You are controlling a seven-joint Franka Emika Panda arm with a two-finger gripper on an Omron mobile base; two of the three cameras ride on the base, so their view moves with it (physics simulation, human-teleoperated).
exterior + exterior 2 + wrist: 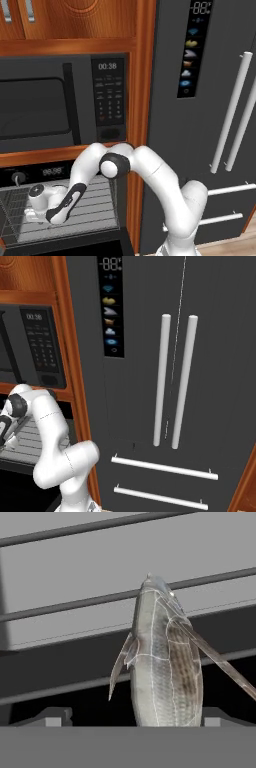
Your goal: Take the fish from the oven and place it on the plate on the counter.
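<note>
My gripper (31, 215) is reached deep into the open oven (30, 172), low over its grey wire rack (97, 200). The fish (162, 662), pale grey with a brownish flank, lies lengthwise between my two fingertips (50, 717) and points away from the hand. The jaws stand wide apart, with a clear gap on the fish's left side and the right tip close to its edge, so the gripper (132, 717) is open around it. Rack wires (75, 604) run across behind the fish. The plate and the counter are out of view.
A black microwave (60, 100) with a keypad sits directly above the oven. A wooden cabinet post (137, 150) stands between the oven and the dark fridge (175, 381) with its long white handles. The oven door (70, 245) hangs open below the rack.
</note>
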